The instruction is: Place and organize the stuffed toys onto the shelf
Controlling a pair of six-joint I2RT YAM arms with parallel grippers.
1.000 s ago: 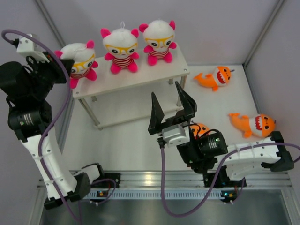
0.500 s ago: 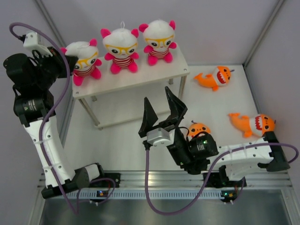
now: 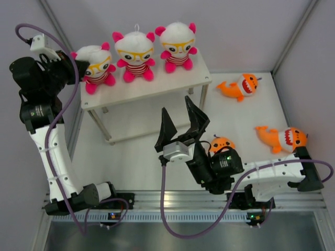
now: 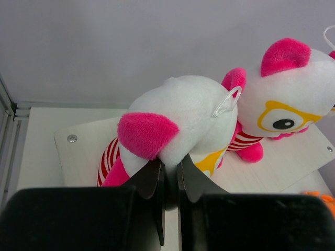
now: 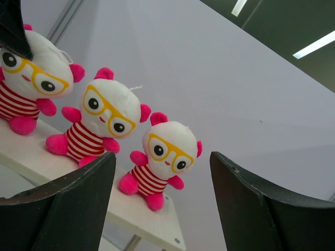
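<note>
While left end effector (image 4: 169, 168) pinches white pink-eared bear (image 4: 183, 112) on shelf (image 3: 157, 86), right end effector (image 3: 177, 104) gapes wide.

The bears (image 3: 134, 54) are fuzzy plush cloth, the shelf (image 3: 170, 81) smooth matt board on shiny metal legs (image 3: 99, 123).

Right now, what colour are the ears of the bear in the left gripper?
Bright pink ears on a white-headed bear; the left wrist view shows them best.
</note>
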